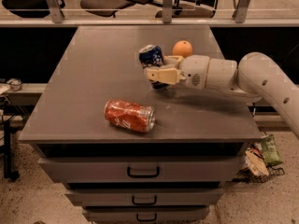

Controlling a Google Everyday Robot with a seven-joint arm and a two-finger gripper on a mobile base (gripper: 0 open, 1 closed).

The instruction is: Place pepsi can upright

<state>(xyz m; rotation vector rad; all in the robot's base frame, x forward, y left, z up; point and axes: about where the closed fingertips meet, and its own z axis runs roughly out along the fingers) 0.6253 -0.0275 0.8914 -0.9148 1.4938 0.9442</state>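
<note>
The pepsi can [151, 57] is dark blue with a silver top. It stands nearly upright, tilted a little to the left, in the middle of the grey table [93, 78]. My gripper [159, 73] reaches in from the right and is opening around the can's lower half; its base is at or just above the tabletop, hidden by the fingers. The white arm [224, 76] stretches back to the right edge of the view.
A red-orange soda can [129, 115] lies on its side near the table's front edge. An orange [182, 48] sits just behind the gripper. Drawers [142, 171] run below the tabletop. A wire basket of snack bags [261, 157] stands on the floor at right.
</note>
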